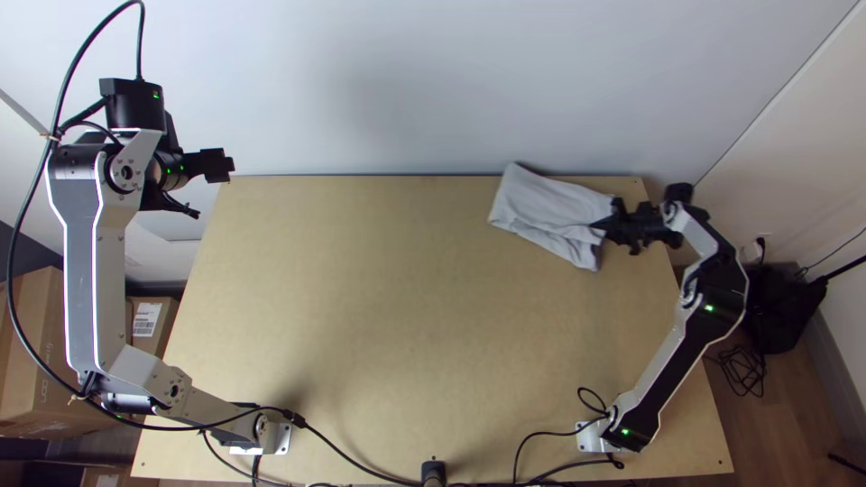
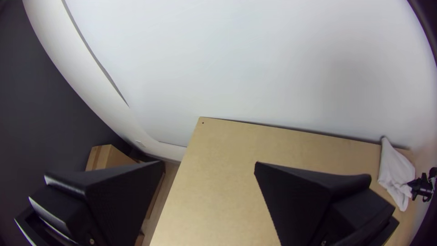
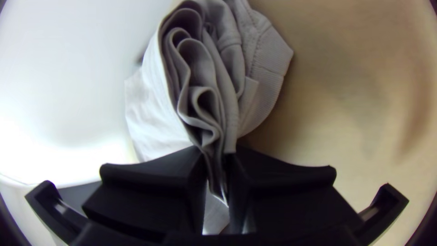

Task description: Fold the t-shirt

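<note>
The print is on the cardboard boxes beside the bench, on the left arm's side. In the top view, 1 large brown box has dark lettering on its side, and the box just beside it bears a white label with dark print. A lower box stands near the bottom edge of that view. What any of these containers holds, I cannot tell.

The light grey t-shirt lies at the bench's far right corner as a compact, layered bundle, set at a slant, with 1 corner reaching past the line of the far edge. The right claw is pinching its right-hand end. In the right wrist view, the 2 black fingers of the right claw press together on a gathered stack of cloth, several wavy layers deep, with stitched seams above them and a pale flap spreading to the side.

The left claw is at the bench's far left corner, well apart from the t-shirt. In the left wrist view its 2 fingers stand wide apart, with bare bench between them. A pale wall rises behind the far edge.
</note>
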Robot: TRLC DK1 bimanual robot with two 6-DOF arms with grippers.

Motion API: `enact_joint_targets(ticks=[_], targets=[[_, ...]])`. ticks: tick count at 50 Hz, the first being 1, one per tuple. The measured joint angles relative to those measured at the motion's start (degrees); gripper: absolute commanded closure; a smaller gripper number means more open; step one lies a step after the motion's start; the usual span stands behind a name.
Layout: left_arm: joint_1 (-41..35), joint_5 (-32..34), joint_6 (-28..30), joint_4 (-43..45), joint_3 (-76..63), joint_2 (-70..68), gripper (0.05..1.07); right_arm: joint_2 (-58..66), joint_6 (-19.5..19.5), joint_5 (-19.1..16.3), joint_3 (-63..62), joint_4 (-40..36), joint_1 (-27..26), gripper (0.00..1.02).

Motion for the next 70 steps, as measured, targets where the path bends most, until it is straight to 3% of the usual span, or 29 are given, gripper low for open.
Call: enact_joint_targets(ticks=[9,11,13,16,17,26,33,43,54,70], targets=[[1.07,2.25,0.04,-0.02,0.0,-0.17,0.1,-0.44,-3.61,0.04,-0.24,0.0,-8.2,1.0],[1.31,2.54,0.02,-0.02,0.0,-0.28,0.1,-0.44,-4.33,0.04,-0.24,0.0,-9.33,0.94],[1.55,2.58,0.04,-0.04,0.0,-0.37,0.1,-0.44,-5.18,0.07,-0.22,-0.02,-10.36,0.76],[1.62,2.91,0.11,-0.04,0.0,-0.61,0.1,-0.44,-6.47,0.59,0.24,-0.55,-11.43,0.18],[1.62,2.93,0.26,-0.04,0.0,-0.68,0.1,-0.44,-6.99,0.98,0.55,-0.85,-11.63,0.03],[1.6,2.97,0.46,-0.02,0.0,-0.87,0.1,-1.25,-10.1,8.0,5.14,-2.4,-11.82,0.03],[1.88,3.41,0.48,0.09,0.0,-0.87,0.1,-6.67,-14.88,20.44,7.37,-1.05,-11.67,0.03],[2.62,5.11,0.68,2.49,0.02,-0.87,0.1,-19.74,-22.1,29.68,8.5,5.35,-8.57,0.03],[2.62,7.67,0.68,7.17,0.02,-2.89,0.1,-38.45,-27.93,38.32,8.24,15.91,4.79,0.03],[2.54,7.85,0.63,13.81,-2.86,-16.52,0.1,-62.55,-29.27,50.51,7.61,20.09,28.59,0.03]])
